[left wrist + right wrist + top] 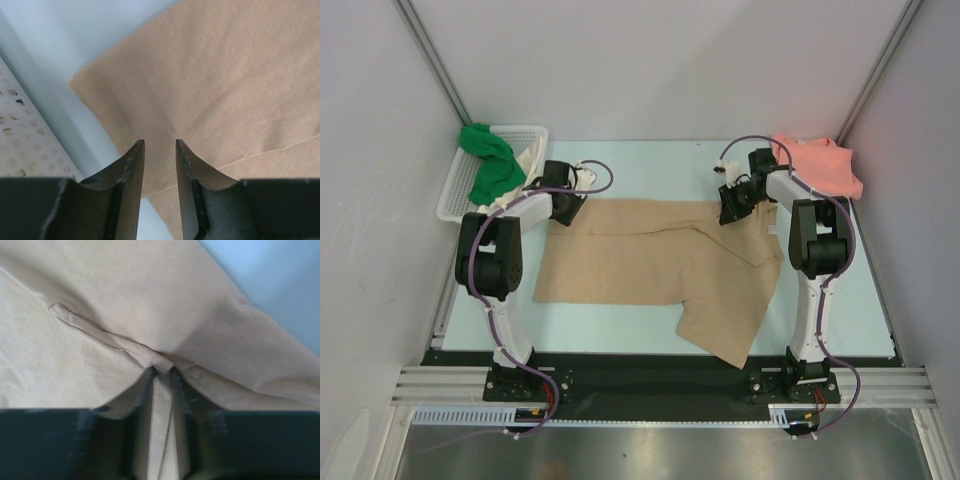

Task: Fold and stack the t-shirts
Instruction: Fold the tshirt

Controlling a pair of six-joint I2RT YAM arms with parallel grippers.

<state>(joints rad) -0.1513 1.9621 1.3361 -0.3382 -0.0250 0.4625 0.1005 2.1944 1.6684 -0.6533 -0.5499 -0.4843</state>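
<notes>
Tan t-shirt (650, 265): lay spread on the tabletop (640, 165) between both arms. Soft, light, limp cloth, likely best taken at hems or corners. Right pincer (162, 371) pinched a raised fold. Left pincer (160, 150) stood narrowly parted over a hemmed corner, apparently gripping nothing.

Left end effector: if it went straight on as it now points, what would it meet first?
The left end effector would probably meet the tan cloth t-shirt first; depth is unclear.
</notes>
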